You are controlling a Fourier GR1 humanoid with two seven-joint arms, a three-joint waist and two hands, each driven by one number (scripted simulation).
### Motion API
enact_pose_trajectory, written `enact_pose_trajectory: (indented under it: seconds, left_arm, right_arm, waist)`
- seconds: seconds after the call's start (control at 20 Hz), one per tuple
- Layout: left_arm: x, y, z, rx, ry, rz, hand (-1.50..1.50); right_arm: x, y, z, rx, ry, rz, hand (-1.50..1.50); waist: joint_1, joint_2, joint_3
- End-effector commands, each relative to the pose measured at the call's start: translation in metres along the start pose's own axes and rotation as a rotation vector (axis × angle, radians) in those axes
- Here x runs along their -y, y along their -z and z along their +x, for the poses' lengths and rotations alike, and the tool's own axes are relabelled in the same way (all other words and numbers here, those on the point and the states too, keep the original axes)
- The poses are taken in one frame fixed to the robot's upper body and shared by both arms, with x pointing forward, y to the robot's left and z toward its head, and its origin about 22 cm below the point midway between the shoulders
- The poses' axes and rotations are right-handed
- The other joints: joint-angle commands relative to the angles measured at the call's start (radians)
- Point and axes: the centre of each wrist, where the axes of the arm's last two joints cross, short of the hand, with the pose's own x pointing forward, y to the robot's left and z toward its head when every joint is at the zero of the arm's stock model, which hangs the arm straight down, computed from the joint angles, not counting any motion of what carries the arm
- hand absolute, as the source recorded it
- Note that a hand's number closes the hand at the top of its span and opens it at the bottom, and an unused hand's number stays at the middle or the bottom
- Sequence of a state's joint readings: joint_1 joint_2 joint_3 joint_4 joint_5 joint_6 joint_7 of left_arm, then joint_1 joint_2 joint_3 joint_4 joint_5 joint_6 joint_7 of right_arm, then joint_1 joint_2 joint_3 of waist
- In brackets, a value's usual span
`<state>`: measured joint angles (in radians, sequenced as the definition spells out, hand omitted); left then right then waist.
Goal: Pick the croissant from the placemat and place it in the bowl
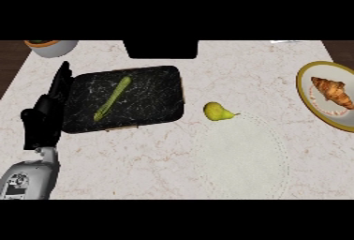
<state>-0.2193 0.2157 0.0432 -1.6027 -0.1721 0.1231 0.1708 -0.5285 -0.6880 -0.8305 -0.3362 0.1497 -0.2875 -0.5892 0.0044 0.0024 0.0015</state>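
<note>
I can see the croissant (pixel 332 91) lying in the bowl (pixel 305 96) at the right edge of the counter: golden brown, ridged, darker along its crust, set at a slant against the bowl's pale inside and yellow rim. The round white placemat (pixel 242 157) lies lower on the counter, bare, with a yellow-green pear (pixel 217 111) just off its upper left edge. My left hand (pixel 47 112) shows at the left, fingers straight and pointing up, holding nothing, beside a black marbled board (pixel 149 96) that carries a long green vegetable (pixel 113 98). My right hand is out of view. The counter (pixel 138 164) is pale veined marble; a white pot (pixel 54 47) and a dark box (pixel 161 48) stand along its far edge, with dark wood floor (pixel 10 61) beyond.
</note>
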Motion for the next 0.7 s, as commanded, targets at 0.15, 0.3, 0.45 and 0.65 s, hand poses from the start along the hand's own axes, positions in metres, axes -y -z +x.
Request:
enact_pose_trajectory:
  seconds: [0.15, 0.3, 0.45, 0.65]
  left_arm:
    - [-0.004, 0.002, -0.013, -0.015, 0.002, 0.013, 0.00]
    - [-0.022, 0.020, 0.001, -0.012, 0.004, 0.003, 0.00]
    - [-0.001, -0.015, -0.006, -0.009, 0.009, 0.005, 0.00]
    - [-0.007, -0.006, -0.005, 0.001, 0.015, 0.008, 0.00]
  right_arm:
    - [0.039, -0.032, -0.036, 0.028, 0.082, 0.101, -1.50]
    - [0.031, -0.049, -0.044, 0.057, 0.086, 0.122, -1.50]
    - [0.049, -0.056, -0.040, 0.056, 0.070, 0.142, -1.50]
    - [0.035, -0.075, -0.041, 0.054, 0.083, 0.123, -1.50]
  waist:
    - [-0.020, -0.007, -0.003]
    - [-0.015, -0.005, -0.002]
    - [-0.013, -0.006, -0.003]
    - [-0.007, -0.003, -0.002]
